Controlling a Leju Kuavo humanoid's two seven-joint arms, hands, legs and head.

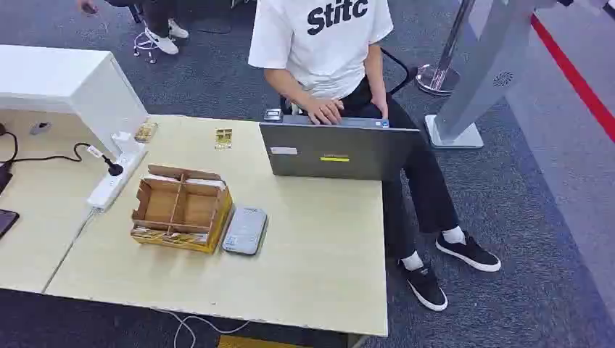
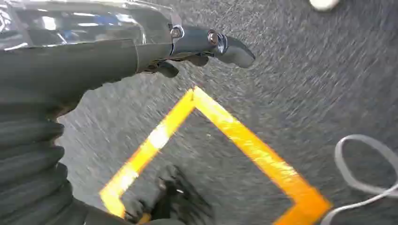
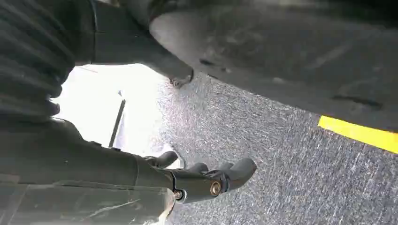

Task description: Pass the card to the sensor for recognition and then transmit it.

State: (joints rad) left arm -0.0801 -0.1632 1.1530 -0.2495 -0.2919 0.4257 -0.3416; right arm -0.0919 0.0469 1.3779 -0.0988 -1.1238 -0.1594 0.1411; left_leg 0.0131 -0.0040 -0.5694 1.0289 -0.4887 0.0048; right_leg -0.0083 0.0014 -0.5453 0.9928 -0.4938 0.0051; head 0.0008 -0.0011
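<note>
Both hands were seen hanging over the carpet, below the tabletop (image 1: 319,261). The left hand (image 2: 202,47) and right hand (image 3: 202,178) held nothing, fingers loosely apart. Cards were judged to lie in the cardboard box (image 1: 181,210), with a grey sensor (image 1: 245,230) just beside it. The left hand was judged nearer the box.

So on the table (image 1: 312,268) there's a divided cardboard box (image 1: 181,209), with a flat sensor pad (image 1: 245,230) touching its right side. Laptop (image 1: 339,150) sits behind those at the far edge, a person (image 1: 328,54) seated behind it. Power strip (image 1: 116,177) lies left of the box.
</note>
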